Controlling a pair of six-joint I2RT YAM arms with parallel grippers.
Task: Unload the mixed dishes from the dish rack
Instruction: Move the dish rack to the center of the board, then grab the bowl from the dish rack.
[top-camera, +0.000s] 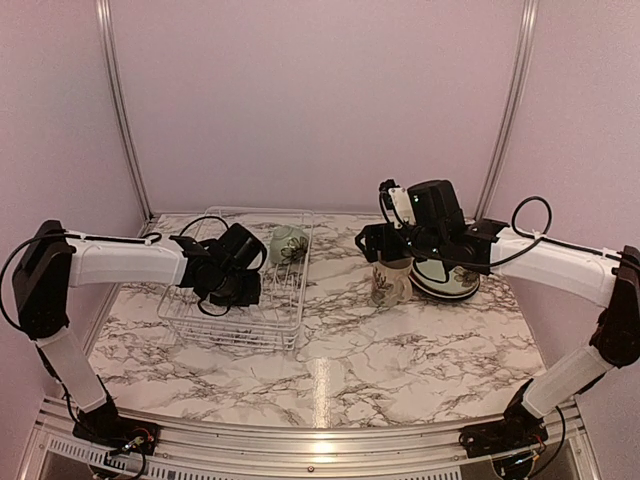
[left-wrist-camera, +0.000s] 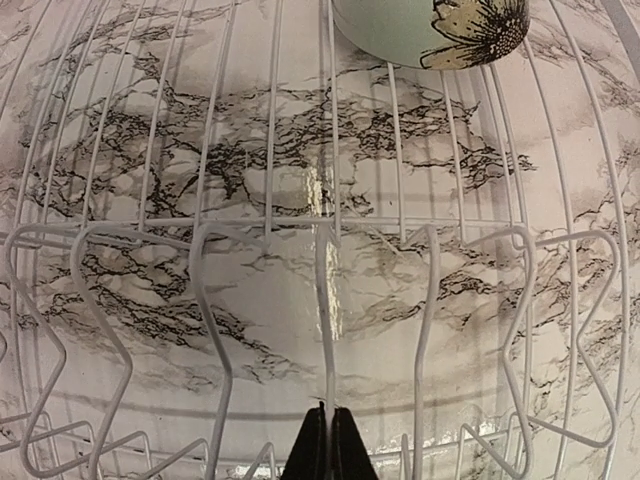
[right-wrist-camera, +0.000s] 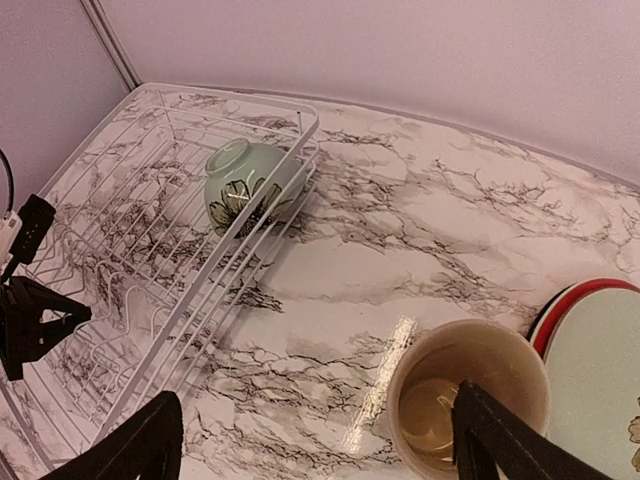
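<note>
1. Clenched tight: the left gripper (left-wrist-camera: 328, 425), fingertips pressed flat together with no dish between them, low inside the dish rack (top-camera: 240, 335) and just over its wire floor.
2. Directly in front of those closed tips: a row of upright white tines (left-wrist-camera: 210, 300), one thin wire running down to where the tips meet. Cannot tell whether the wire is touched.
3. Farther ahead of the left gripper and a little to its right: the small pale green bowl (right-wrist-camera: 248, 185), tipped over in the rack's far corner and leaning against the low grid wall, flower mark showing on its side.
4. Released: the right gripper (right-wrist-camera: 318, 400), fingers spread wide and grasping nothing, hanging above the marble table (top-camera: 400, 360) outside the rack.
5. Below the right gripper, between its fingers and close to the right-hand one: the cream floral mug (right-wrist-camera: 425, 400), upright on the table with its mouth up. In the wrist view that finger crosses the mug's rim; cannot tell whether it touches.
6. Just past that same finger, on the gripper's right: the pale green plate (right-wrist-camera: 600, 370), lying flat on the cream plate (right-wrist-camera: 560, 303), whose dark striped rim peeks out at the edge. Stack just beside the mug.
7. Off to the right gripper's left: the rack with the bowl in it.
</note>
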